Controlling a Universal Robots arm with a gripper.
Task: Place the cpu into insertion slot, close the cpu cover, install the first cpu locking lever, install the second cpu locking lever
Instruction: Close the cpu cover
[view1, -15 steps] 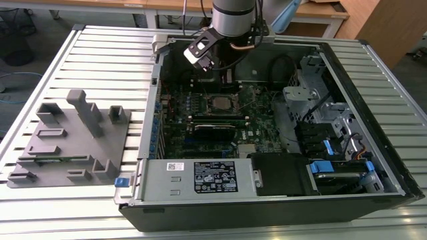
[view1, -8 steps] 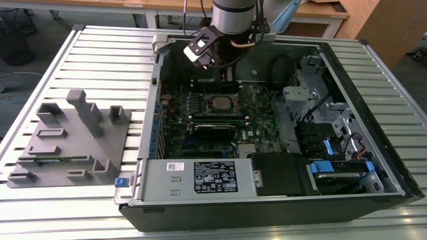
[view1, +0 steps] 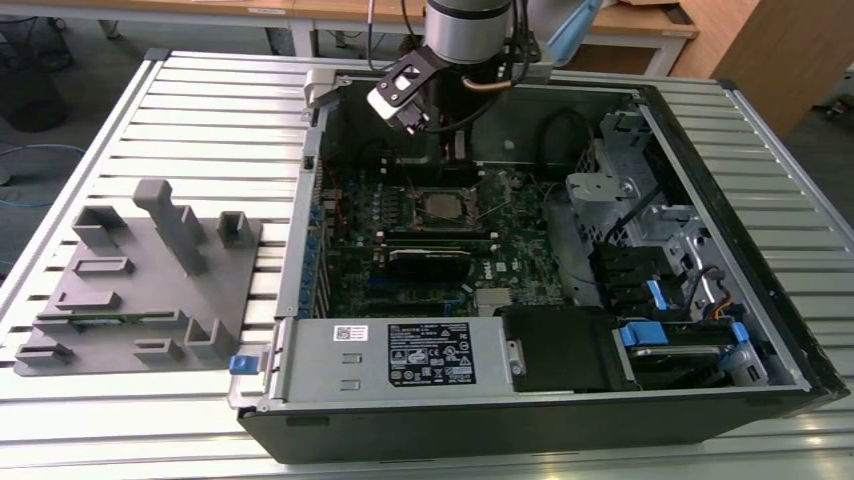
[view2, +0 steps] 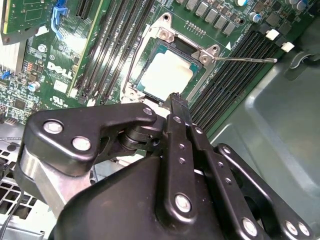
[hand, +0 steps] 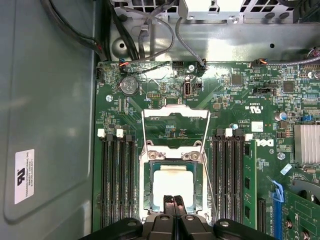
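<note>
Black claw (hand: 173, 202) hanging with fingertips pressed together, pinching nothing, close over dull silver square cpu (hand: 172, 184), sitting in green motherboard's silver-rimmed socket (hand: 148, 187), thin windowed metal cover frame (hand: 170, 152) standing open beside it, thin wire lever (view2: 250, 60) sticking out sideways.

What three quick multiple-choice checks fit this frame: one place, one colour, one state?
1. Where is the cpu? A in the insertion slot; B beside it; C far from it.
2. Motherboard colour? A blue; B green; C red.
3. The tool, its fingers? A spread wide; B shut together; C shut on the cpu.

1 A: its pale top sits inside the slot's rim.
2 B: green in both wrist views.
3 B: the tips meet with nothing between them.
</note>
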